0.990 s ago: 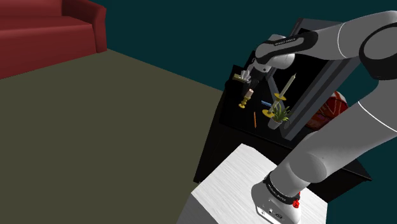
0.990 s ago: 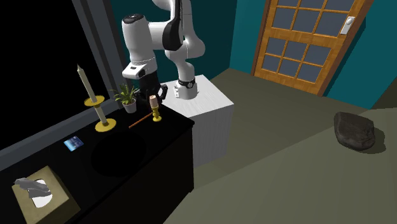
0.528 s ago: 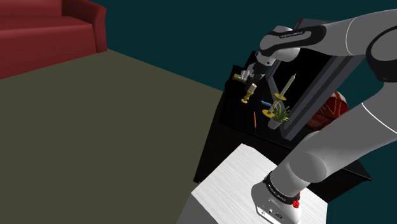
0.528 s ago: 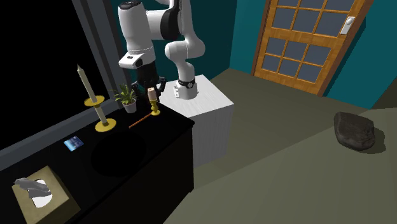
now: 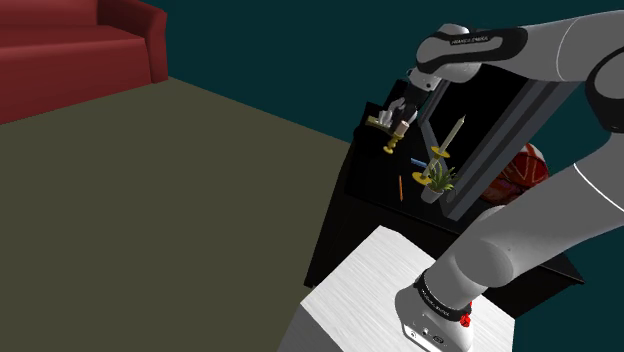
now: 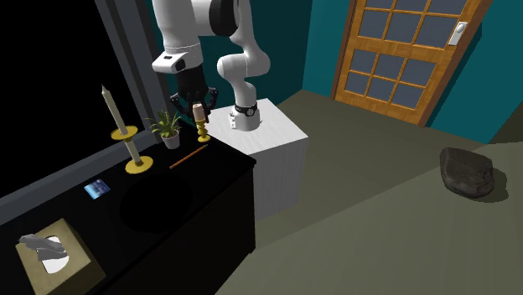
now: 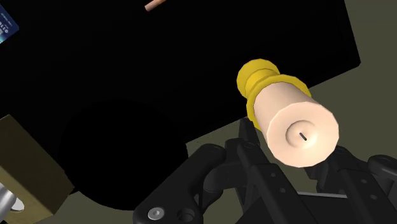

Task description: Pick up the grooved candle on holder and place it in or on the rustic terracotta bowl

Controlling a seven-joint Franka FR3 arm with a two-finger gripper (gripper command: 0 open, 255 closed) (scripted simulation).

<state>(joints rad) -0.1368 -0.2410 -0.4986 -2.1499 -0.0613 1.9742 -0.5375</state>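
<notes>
At the second exterior view's lower left, the round black bowl (image 6: 156, 204) sits low on the black cabinet (image 6: 226, 180). Right of it, toward the upper middle, my black gripper (image 6: 198, 106) is clamped on the short pale-pink candle on its yellow holder (image 6: 200, 121), hanging clear above the cabinet top. It looks light and stiff, though perhaps slick; gripping the wax body near the holder seems safest.
</notes>
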